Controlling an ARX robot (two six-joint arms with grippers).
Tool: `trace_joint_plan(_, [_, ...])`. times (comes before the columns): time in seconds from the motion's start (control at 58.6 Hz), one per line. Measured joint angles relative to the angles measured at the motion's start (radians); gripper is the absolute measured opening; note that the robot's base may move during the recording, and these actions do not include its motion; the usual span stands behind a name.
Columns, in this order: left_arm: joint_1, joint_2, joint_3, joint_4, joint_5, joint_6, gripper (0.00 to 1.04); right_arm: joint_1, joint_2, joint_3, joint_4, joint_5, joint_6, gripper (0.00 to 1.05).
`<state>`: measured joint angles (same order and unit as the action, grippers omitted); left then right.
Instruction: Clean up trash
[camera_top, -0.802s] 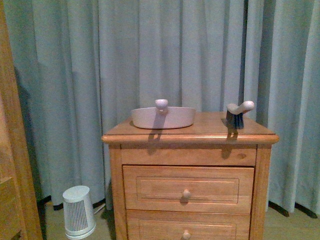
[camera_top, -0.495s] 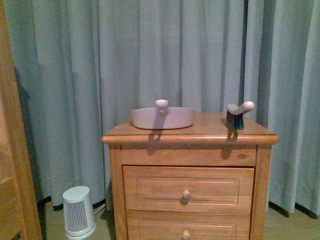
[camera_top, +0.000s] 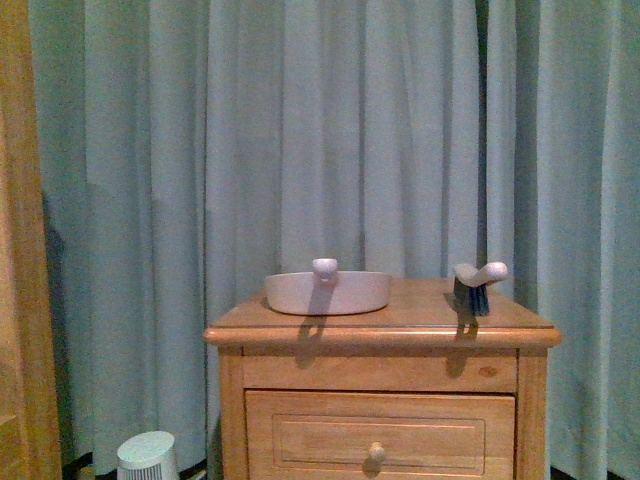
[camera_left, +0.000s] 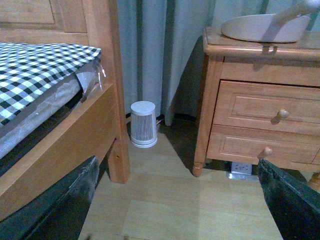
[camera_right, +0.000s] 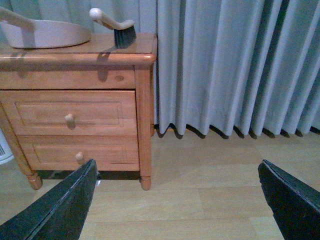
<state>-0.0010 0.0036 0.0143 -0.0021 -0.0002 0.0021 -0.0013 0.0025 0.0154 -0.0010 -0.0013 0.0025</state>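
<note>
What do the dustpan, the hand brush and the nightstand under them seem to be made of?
Dustpan: probably moulded plastic, pale pinkish-white, smooth and matte, with rounded edges. Hand brush: handle with the same pale plastic look; dark bristles, likely synthetic, though too small to tell. Nightstand: wood, honey-toned, with visible grain and a knot on the front rail; slightly glossy top, probably varnished.

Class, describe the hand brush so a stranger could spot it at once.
Find the wooden nightstand before the pale blue curtain. On its top, at the right end, stands the hand brush, apart from the pale dustpan. It alone has dark bristles, under a curved whitish handle.
</note>
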Motion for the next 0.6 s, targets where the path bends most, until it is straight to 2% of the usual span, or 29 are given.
trace_joint_plan(0.597, [0.0,0.0,0.0,0.0,0.0,0.0,0.97,0.0,0.0,0.0,0.0,0.0,0.0,0.97])
